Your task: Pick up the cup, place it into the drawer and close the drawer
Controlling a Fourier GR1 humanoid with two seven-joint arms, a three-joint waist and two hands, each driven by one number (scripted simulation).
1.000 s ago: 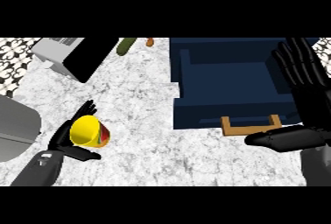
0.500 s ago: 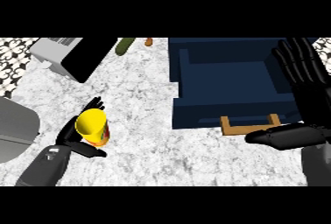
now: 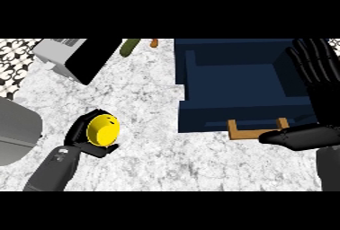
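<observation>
L robot hand [image 3: 78, 143] curled shut; R robot hand [image 3: 324, 96] open.

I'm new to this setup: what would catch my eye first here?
The bright yellow cup at lower left, held in the left hand, catches the eye first. Next is the dark blue drawer, open at upper right, with the right hand open at its right side.

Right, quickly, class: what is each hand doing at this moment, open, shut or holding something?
Left hand: shut on the yellow cup.
Right hand: open, resting by the drawer, holding nothing.
</observation>
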